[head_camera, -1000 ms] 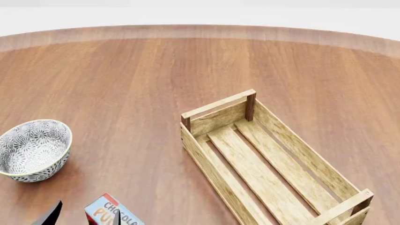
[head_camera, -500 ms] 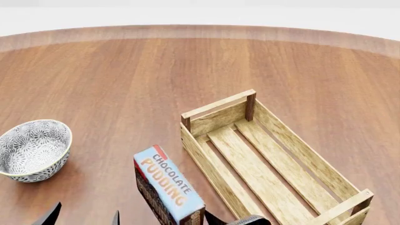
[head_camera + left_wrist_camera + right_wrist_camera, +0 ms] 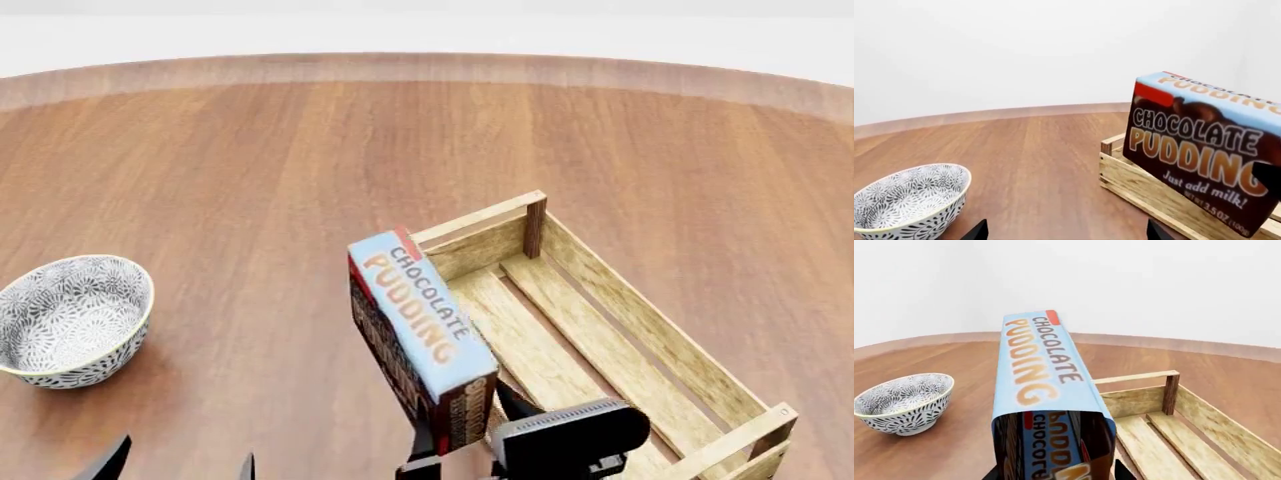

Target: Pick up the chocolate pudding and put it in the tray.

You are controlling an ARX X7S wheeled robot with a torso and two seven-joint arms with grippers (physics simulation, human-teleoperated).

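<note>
The chocolate pudding [image 3: 416, 322] is a carton with a light-blue face and dark brown sides. It hangs tilted in the air over the near left wall of the tray [image 3: 650, 322], a slatted light wood crate. My right gripper [image 3: 467, 428] is shut on the carton's lower end. In the right wrist view the pudding [image 3: 1043, 385] fills the middle between the gripper's [image 3: 1057, 473] dark fingers, with the tray [image 3: 1167, 432] behind it. My left gripper [image 3: 180, 466] is open and empty at the near left. In the left wrist view it [image 3: 1064, 235] is also open, with the pudding [image 3: 1194, 150] above the tray [image 3: 1137, 187].
A round grey-and-white patterned bowl [image 3: 70, 318] stands on the brown wooden table [image 3: 400, 130] at the left, also seen in the left wrist view [image 3: 907, 200] and the right wrist view [image 3: 904, 402]. The table's curved far edge runs across the back.
The right gripper has come into view with the pudding, lifting it up and to the right until it hangs over the tray's near left wall. The left gripper has not moved.
</note>
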